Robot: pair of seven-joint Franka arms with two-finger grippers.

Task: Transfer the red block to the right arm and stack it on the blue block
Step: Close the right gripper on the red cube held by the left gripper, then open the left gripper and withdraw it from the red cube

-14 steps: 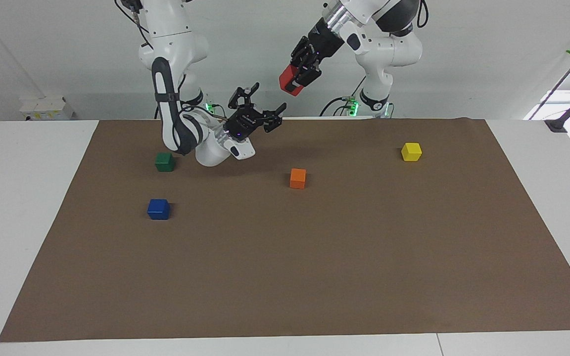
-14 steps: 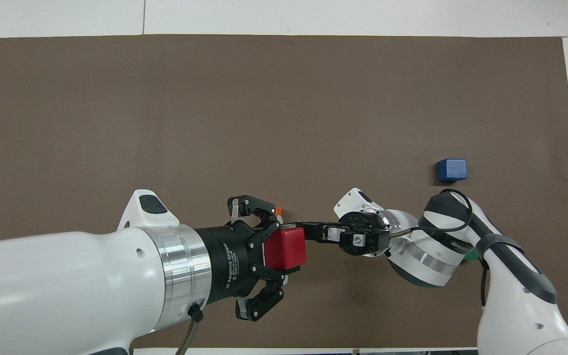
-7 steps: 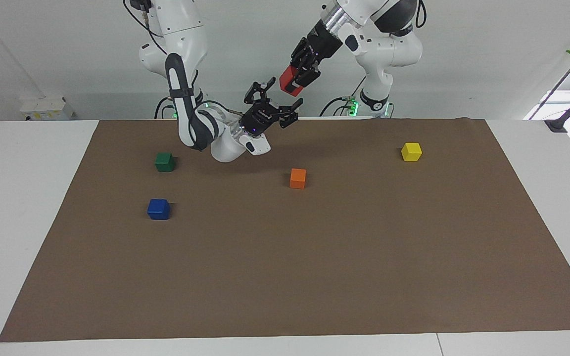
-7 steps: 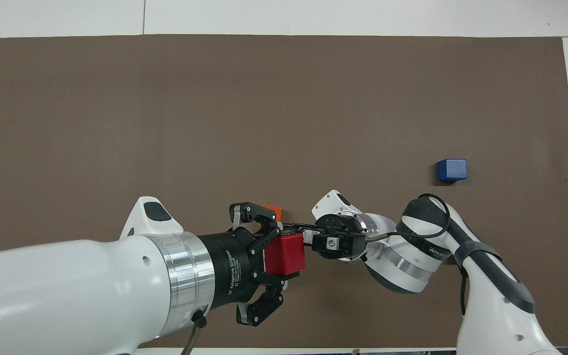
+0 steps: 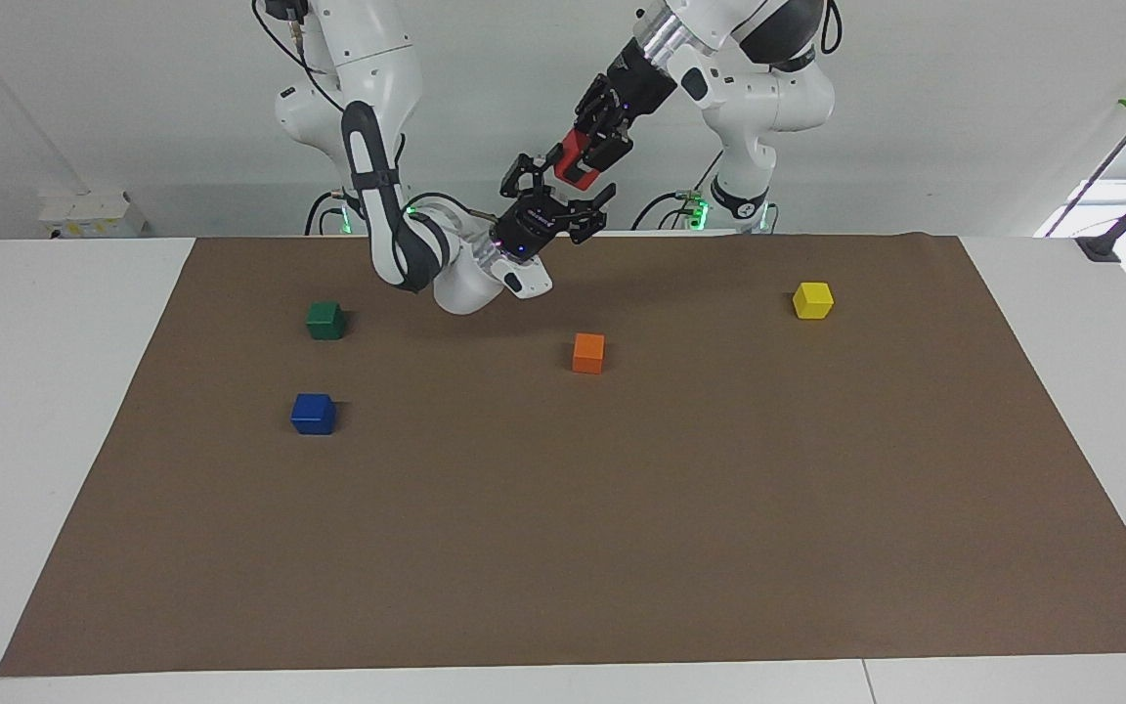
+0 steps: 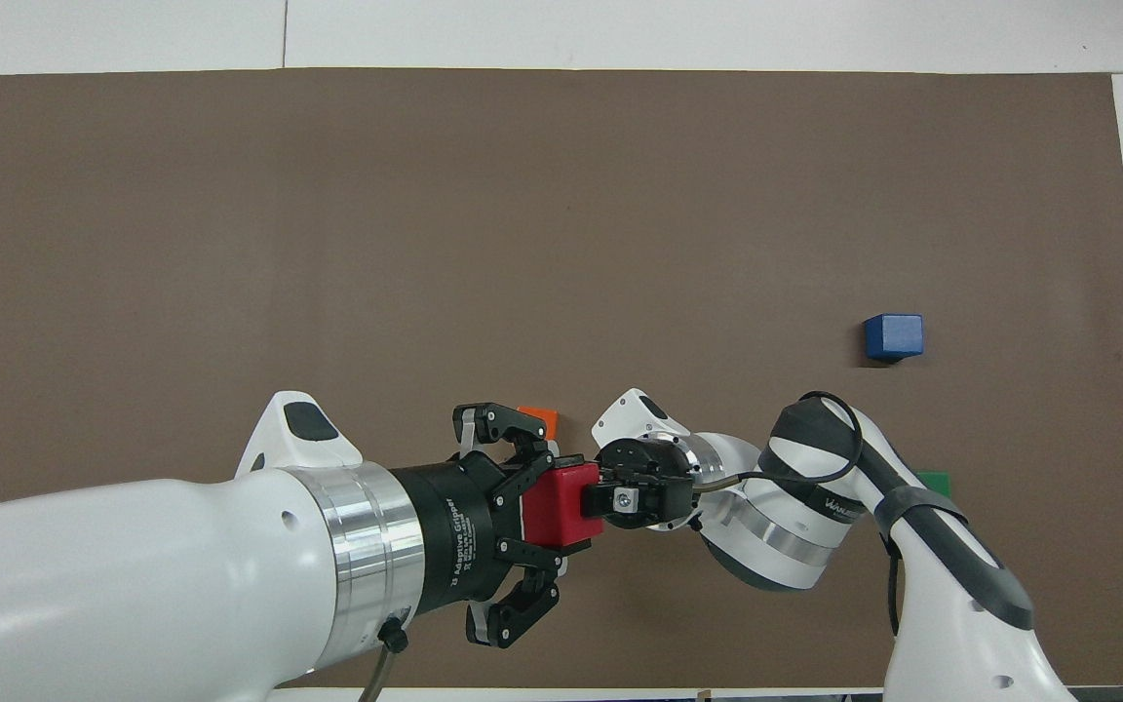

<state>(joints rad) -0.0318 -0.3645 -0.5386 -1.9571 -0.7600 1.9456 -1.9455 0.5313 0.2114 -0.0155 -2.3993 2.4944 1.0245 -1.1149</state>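
Above the brown-papered table, near its robot-side edge, the white left arm's gripper clamps the small bright red block in its fingers. The right gripper (fingers spread wide) flanks it. The small blue block sits toward the right arm's end.

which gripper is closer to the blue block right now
Right. The right gripper is up above the mat, more toward the blue block; the left gripper is higher, holding the red block.
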